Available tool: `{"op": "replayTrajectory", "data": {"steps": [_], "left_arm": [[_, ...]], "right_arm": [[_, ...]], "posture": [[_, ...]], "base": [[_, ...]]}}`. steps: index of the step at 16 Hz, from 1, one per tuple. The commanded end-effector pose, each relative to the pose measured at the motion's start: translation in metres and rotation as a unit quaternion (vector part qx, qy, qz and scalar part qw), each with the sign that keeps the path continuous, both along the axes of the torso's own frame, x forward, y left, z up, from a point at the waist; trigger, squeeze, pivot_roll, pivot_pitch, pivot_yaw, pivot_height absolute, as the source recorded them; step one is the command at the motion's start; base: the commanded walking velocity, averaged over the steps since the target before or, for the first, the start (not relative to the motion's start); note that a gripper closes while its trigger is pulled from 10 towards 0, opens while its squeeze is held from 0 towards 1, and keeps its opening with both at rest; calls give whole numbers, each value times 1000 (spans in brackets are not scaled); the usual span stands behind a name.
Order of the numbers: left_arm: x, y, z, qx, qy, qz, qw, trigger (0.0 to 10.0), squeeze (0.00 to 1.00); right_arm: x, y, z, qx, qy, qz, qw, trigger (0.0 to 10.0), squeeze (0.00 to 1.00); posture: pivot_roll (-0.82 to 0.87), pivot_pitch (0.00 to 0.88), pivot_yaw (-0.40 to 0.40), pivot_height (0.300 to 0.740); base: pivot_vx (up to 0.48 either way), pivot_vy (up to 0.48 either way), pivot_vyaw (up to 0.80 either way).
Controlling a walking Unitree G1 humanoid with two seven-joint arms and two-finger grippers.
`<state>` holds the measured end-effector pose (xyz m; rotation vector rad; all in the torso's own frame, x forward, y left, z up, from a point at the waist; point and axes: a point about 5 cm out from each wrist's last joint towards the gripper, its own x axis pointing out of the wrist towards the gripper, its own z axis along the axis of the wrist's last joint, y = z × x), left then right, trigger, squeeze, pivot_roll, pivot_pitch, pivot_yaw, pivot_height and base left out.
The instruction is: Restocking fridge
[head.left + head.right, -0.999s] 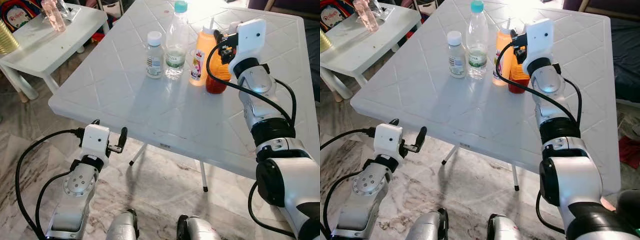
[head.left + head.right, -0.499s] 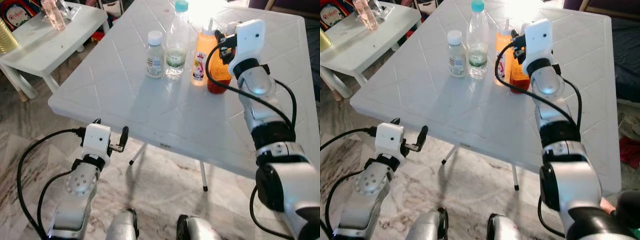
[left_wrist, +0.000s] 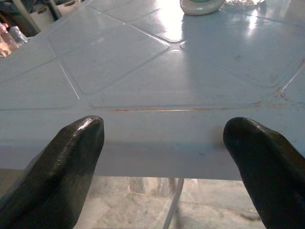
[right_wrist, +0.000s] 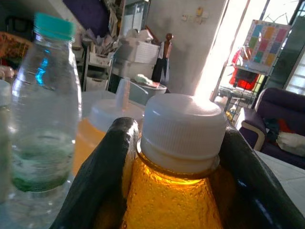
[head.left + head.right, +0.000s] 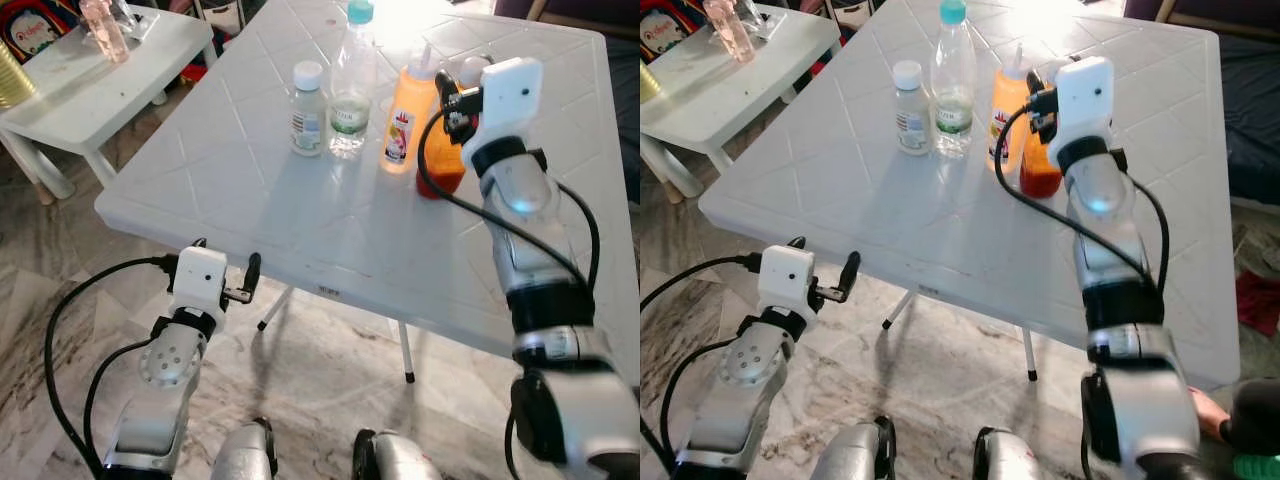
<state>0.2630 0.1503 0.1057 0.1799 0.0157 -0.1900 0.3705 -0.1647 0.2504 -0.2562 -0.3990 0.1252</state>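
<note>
On the white table (image 5: 300, 210) stand a small white-capped bottle (image 5: 308, 108), a tall clear water bottle (image 5: 352, 85) with a teal cap, and an orange squeeze bottle (image 5: 406, 120). Just right of them is an orange drink bottle (image 5: 440, 168) with a white cap (image 4: 182, 129). My right gripper (image 5: 452, 100) is shut on its neck, with a black finger (image 4: 100, 176) on either side. My left gripper (image 5: 225, 260) is open, low at the table's front edge (image 3: 157, 143), with nothing between its fingers (image 3: 57, 176).
A small white side table (image 5: 100, 85) stands to the left with a pink bottle (image 5: 103, 28) on it. Marble floor (image 5: 330, 370) lies under the table. A dark sofa (image 5: 1250, 110) and a red cloth (image 5: 1260, 300) are on the right.
My right arm has shifted a little to the right with the orange drink bottle, opening a small gap from the squeeze bottle. My left gripper has edged slightly closer to the table edge.
</note>
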Motion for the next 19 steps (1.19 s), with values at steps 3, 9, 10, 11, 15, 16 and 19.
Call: {"op": "replayTrajectory", "data": {"steps": [3, 9, 10, 11, 15, 16, 19], "left_arm": [[-1, -3, -8, 2, 6, 4, 1000, 10000, 0], [5, -3, -11, 6, 9, 18, 1000, 10000, 0], [3, -5, -13, 7, 12, 16, 1000, 10000, 0], [2, -6, -14, 7, 14, 15, 1000, 10000, 0], [0, -10, -18, 5, 20, 11, 1000, 10000, 0], [1, -11, -18, 5, 22, 10, 1000, 10000, 0], [2, -11, -18, 6, 21, 9, 1000, 10000, 0]], "right_arm": [[-18, 3, -7, 25, 0, -14, 1000, 0, 0], [-40, 19, -40, 45, 92, 1, 995, 0, 0], [-49, 21, -53, 50, 137, 1, 989, 0, 0], [-56, 23, -62, 47, 166, 5, 985, 0, 0], [-72, 31, -79, 38, 217, 33, 975, 7098, 0], [-71, 29, -77, 34, 209, 22, 977, 10000, 0], [-68, 23, -72, 25, 190, 3, 981, 10000, 976]], "posture": [[125, 135, -3, 740], [113, 129, -7, 740], [108, 133, -8, 740], [105, 137, -9, 740], [95, 142, -11, 740], [93, 142, -12, 740], [96, 139, -14, 740]], "base": [[0, 0, 0], [0, 0, 0], [0, 0, 0], [0, 0, 0], [0, 0, 0], [0, 0, 0], [0, 0, 0]]}}
